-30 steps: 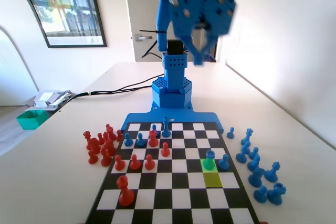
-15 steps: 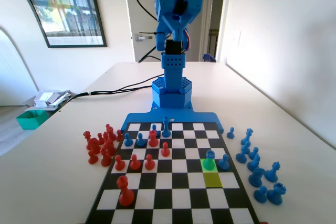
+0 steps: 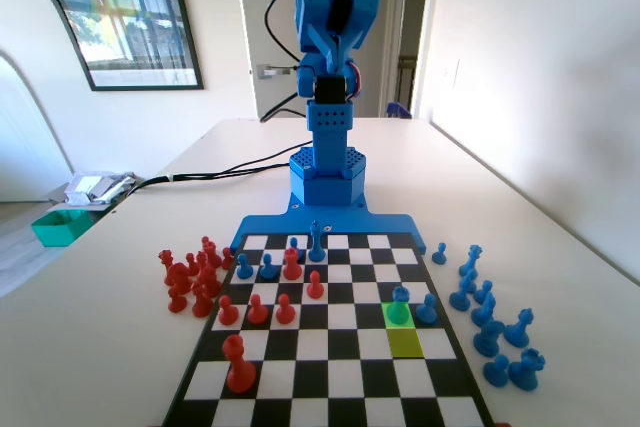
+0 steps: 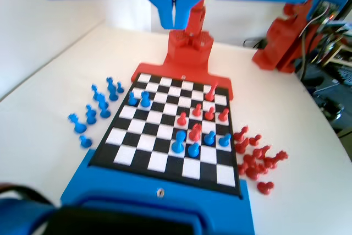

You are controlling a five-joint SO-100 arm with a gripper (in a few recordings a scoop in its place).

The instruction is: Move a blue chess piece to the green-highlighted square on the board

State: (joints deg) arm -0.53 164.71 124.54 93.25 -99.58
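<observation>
Gripper (image 4: 174,17) raised high above the board (image 3: 300,387), jaws pressed together, nothing between them, touching no piece. Blue chess piece (image 3: 400,305) stands upright on the green-highlighted square (image 3: 388,315), fixed view, with another blue pawn (image 3: 427,309) just beside it on its right.

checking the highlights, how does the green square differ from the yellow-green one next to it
The green square is brighter and has a blue pawn standing on it; the yellow-green square is duller and bare. In the fixed view the green one lies farther up the board. Both are the same size, in one column.
</observation>
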